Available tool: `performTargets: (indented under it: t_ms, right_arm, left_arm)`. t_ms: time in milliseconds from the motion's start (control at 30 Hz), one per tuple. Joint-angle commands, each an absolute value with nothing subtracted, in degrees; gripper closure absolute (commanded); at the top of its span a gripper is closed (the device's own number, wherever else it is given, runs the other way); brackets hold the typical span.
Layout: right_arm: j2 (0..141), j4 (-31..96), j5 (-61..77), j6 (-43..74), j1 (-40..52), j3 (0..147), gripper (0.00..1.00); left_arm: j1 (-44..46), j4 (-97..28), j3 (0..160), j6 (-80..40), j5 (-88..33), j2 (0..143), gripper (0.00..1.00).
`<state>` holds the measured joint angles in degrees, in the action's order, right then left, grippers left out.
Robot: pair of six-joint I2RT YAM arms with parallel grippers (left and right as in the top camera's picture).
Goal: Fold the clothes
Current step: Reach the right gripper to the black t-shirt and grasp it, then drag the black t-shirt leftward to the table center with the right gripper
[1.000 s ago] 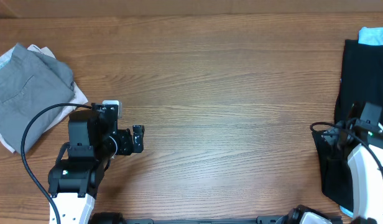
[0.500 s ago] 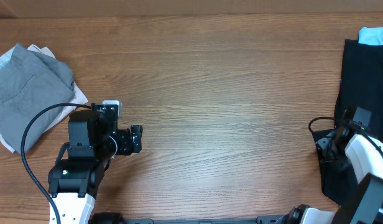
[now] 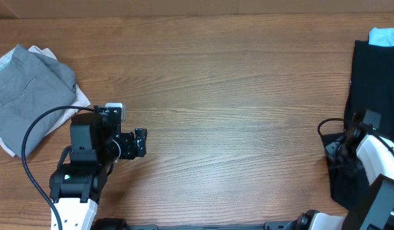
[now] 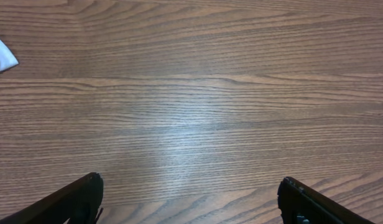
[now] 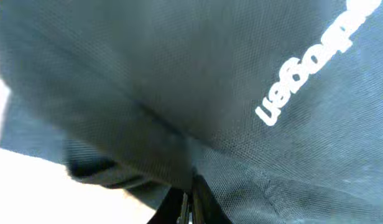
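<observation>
two pincers: my left gripper (image 4: 190,198) gapes wide above the wooden table (image 4: 191,93); my right gripper (image 5: 186,200) is clamped on the black garment (image 5: 148,68) near its white lettering (image 5: 303,74).

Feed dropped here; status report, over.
Left tool open, empty. Right tool shut on black garment, far right. Grey clothes far left, nothing blocking.

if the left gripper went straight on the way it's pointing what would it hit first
Most likely the bare brown wooden table top: the left gripper points, open, at plain boards, with no garment in its line. How steeply it tilts down is unclear.
</observation>
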<state>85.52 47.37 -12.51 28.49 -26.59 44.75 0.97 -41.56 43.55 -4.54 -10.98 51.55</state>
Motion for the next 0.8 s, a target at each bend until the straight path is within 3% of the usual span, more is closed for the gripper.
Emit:
performTargets:
  t_ms: [0, 100, 267, 567, 767]
  right_arm:
    - [80.07, 50.7, -10.59, 27.75, -26.7, 52.75, 0.96]
    - [76.38, 52.27, -0.97, 21.26, -26.65, 58.37, 0.96]
    - [71.4, 53.08, 26.76, 3.53, -22.65, 65.56, 0.96]
    - [72.31, 54.26, 26.44, -0.43, -1.96, 64.79, 0.96]
    - [77.14, 46.22, 26.46, 3.27, 11.57, 64.45, 0.96]
  left_arm:
    - [0.34, -41.12, 45.12, -5.3, -11.46, 51.66, 0.07]
    - [0.34, -41.12, 45.12, -5.3, -11.46, 51.66, 0.07]
    - [0.34, -41.12, 45.12, -5.32, -11.46, 51.75, 0.07]
    - [0.34, -41.15, 45.1, -5.32, -11.46, 51.75, 0.07]
    - [0.34, -41.12, 45.1, -5.32, -11.46, 51.75, 0.06]
